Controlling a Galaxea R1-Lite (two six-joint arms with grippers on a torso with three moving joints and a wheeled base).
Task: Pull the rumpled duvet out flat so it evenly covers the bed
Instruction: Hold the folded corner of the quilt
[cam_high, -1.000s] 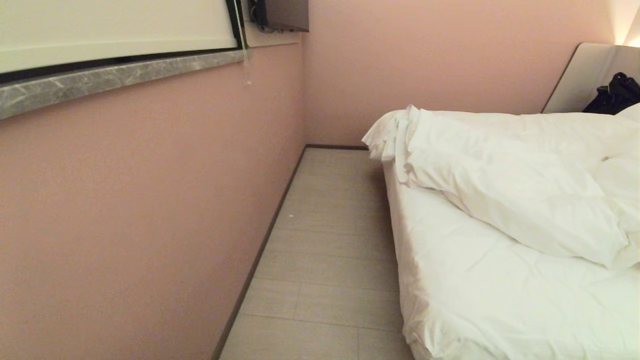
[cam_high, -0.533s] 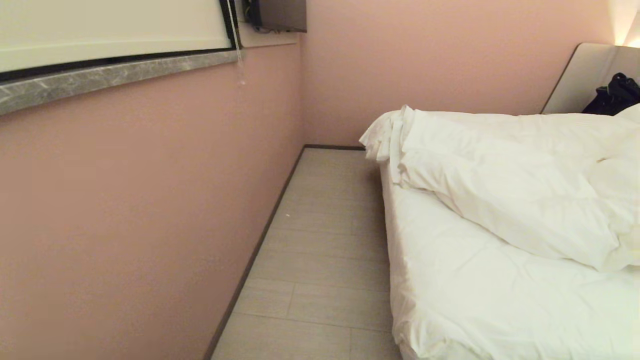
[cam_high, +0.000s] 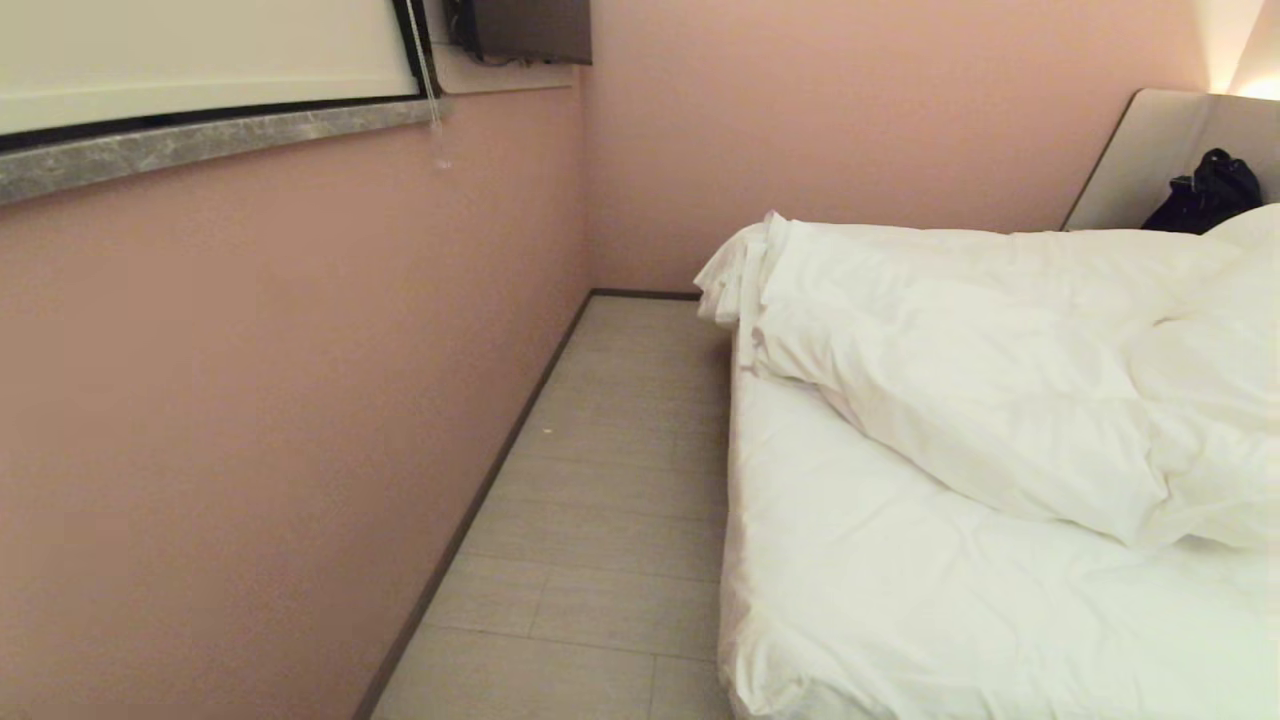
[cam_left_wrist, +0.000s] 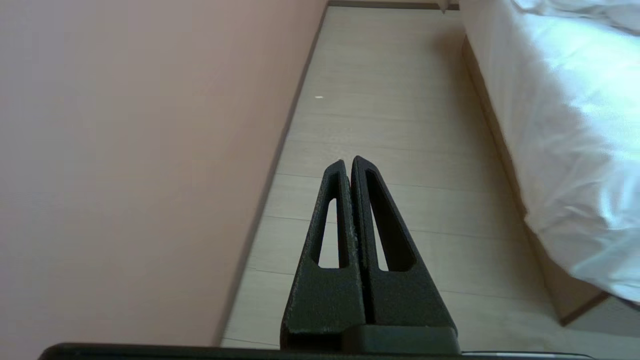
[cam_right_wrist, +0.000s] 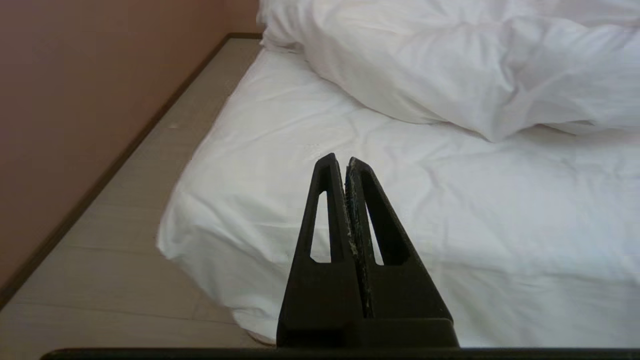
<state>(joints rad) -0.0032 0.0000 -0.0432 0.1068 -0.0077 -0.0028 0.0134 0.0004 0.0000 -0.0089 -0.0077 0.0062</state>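
Note:
The duvet (cam_high: 1000, 360) lies bunched in a puffy white heap across the far part of the bed (cam_high: 900, 600), leaving the near sheeted mattress bare. It also fills the far side of the right wrist view, duvet (cam_right_wrist: 450, 65). My right gripper (cam_right_wrist: 339, 161) is shut and empty, held in the air short of the mattress corner. My left gripper (cam_left_wrist: 348, 162) is shut and empty over the floor strip beside the bed (cam_left_wrist: 560, 150). Neither arm shows in the head view.
A pink wall (cam_high: 250, 400) with a grey stone sill (cam_high: 200, 150) runs along the left. A narrow tiled floor strip (cam_high: 600, 500) lies between wall and bed. A headboard (cam_high: 1150, 160) and a black bag (cam_high: 1200, 195) are at the far right.
The whole head view has slid left, so the camera has moved right and the bed takes up more of the picture. The duvet itself lies as before.

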